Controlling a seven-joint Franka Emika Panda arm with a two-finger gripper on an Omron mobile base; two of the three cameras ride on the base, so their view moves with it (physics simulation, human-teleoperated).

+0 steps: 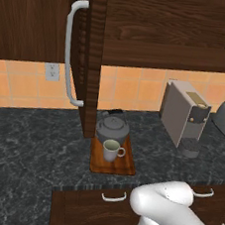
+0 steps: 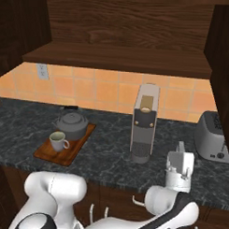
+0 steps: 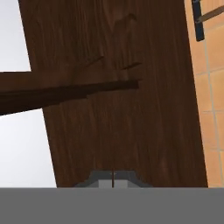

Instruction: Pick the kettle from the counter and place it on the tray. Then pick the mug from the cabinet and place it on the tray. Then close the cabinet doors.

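Marbled stone counter (image 1: 31, 139) (wooden tray (image 1: 112, 165))

both base views look down at the counter (image 1: 31, 139) (opposite sides); hand view faces wood closely.

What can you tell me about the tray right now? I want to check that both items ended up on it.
The tray is a flat, rectangular, reddish-brown wooden board with a low raised rim. It lies flat on the dark marbled counter, just below the edge of the open cabinet door. The grey kettle stands upright on its back half, and the pale mug stands upright on the front half, handle to the right in the left base view. Whether the two touch cannot be told.
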